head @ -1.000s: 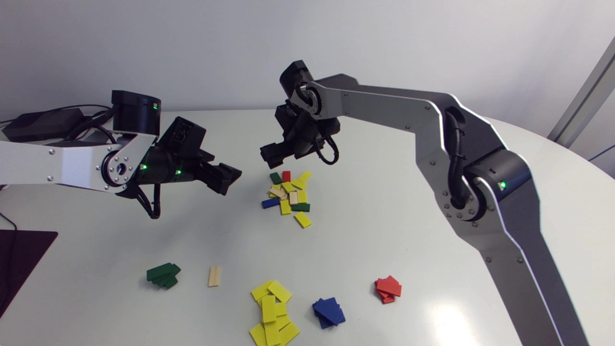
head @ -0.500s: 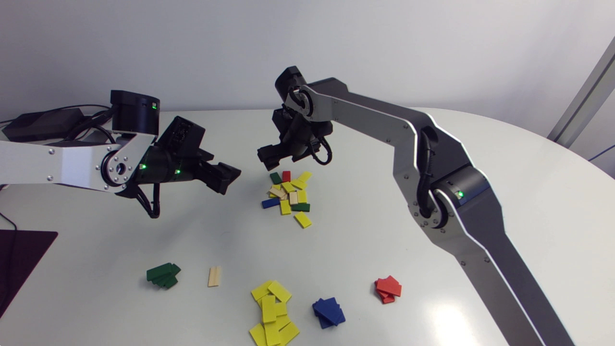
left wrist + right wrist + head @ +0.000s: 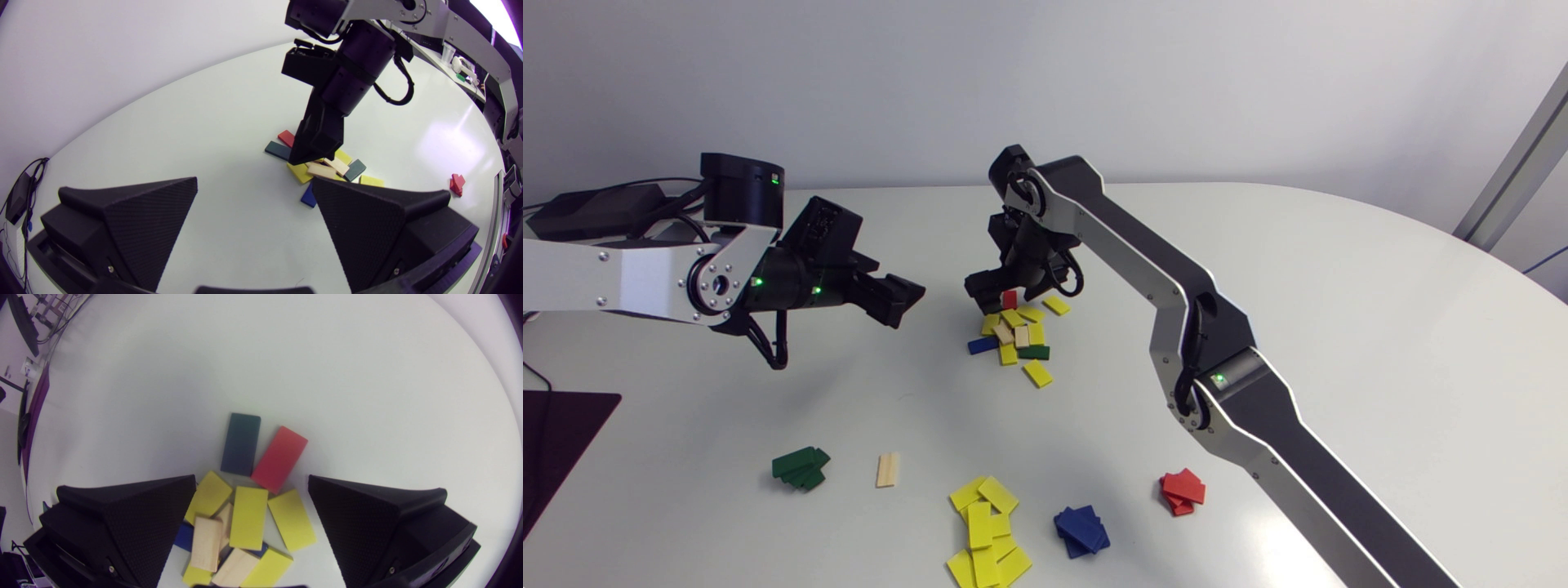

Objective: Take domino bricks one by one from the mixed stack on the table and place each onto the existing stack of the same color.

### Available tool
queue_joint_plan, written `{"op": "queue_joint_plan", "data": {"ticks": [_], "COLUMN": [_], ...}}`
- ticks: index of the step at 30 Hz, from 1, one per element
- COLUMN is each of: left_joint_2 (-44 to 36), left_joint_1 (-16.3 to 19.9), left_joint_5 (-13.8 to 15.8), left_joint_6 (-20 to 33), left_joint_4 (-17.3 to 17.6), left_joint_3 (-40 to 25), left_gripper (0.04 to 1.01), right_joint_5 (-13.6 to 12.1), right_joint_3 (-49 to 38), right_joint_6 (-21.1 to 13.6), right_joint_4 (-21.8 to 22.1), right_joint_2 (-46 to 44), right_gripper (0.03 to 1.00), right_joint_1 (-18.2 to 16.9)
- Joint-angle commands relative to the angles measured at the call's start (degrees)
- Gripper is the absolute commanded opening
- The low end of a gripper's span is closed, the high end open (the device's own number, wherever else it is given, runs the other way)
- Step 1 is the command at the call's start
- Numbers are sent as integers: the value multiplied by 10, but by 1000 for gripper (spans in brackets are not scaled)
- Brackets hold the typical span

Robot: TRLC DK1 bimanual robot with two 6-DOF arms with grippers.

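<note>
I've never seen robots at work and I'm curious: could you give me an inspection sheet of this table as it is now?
Surface: white table, no spills seen.
Job's things: mixed pile mid-table; green stack, yellow stack, blue stack and red stack near the front; wooden brick between green and yellow.
Clutter: dark mat at the left edge.
Grippers: left gripper open, empty, beside the pile; right gripper open, low over the pile.
Cables: left loop and right loop hang at the wrists.
Surroundings: pale wall behind, black box with cables at the back left, metal post at the right.

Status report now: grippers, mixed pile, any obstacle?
Right gripper open, low over pile, nothing gripped. Left gripper open, empty, off to the side. Nothing in the way.
</note>
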State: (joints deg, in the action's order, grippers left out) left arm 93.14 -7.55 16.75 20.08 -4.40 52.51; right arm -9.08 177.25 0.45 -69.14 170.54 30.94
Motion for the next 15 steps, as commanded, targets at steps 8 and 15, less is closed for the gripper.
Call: {"op": "queue_joint_plan", "data": {"ticks": [8,15], "left_joint_2": [1,-4], "left_joint_1": [4,12], "left_joint_5": [7,11], "left_joint_6": [9,12], "left_joint_4": [-7,-9], "left_joint_3": [6,-6], "left_gripper": [1002,1002], "right_joint_5": [-5,-4], "right_joint_3": [64,50], "right_joint_6": [11,11], "right_joint_4": [-18,-12], "right_joint_2": [17,12], "right_gripper": [966,936], "right_joint_1": [12,16]}}
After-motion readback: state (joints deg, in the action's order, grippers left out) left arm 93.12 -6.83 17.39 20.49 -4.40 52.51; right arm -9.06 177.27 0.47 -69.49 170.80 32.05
